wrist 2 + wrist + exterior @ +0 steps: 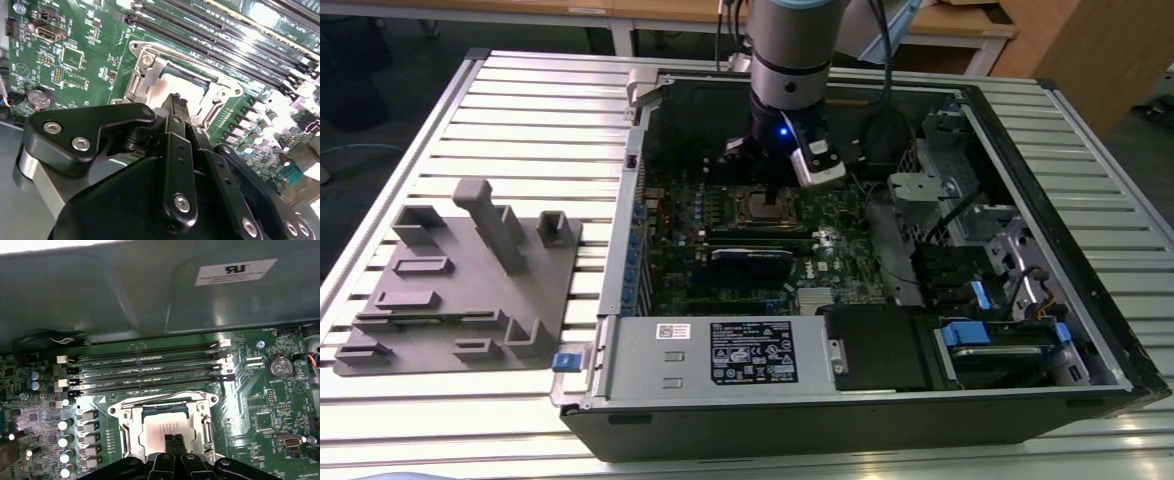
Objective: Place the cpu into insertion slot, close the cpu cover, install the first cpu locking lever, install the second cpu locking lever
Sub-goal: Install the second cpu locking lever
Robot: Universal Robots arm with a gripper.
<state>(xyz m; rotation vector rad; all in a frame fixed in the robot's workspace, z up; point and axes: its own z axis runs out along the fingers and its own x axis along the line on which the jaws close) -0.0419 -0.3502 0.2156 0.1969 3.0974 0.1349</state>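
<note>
Exterior view: grey arm reaches down into the open black computer case, which lies on a slatted metal table. Its black gripper sits just above the small square socket with silver rim on the green circuit board. A grey moulded fixture tray lies well apart, on the exterior view's left.

Second wrist view: black fingertips are pinched narrow, nothing visibly between them, right over the thin silvery metal cover frame, which looks laid down. The flat grey metal-topped cpu shows through its window, so it seems seated.

First wrist view: fingertips hover at, maybe touching, the cpu; contact can't be confirmed. Long black memory slots run just beside the frame.

Risk, my read: the tips sit over the chip lid, not the frame edge. Pressing here could load the cpu and socket pins, or slip off the smooth metal
</note>
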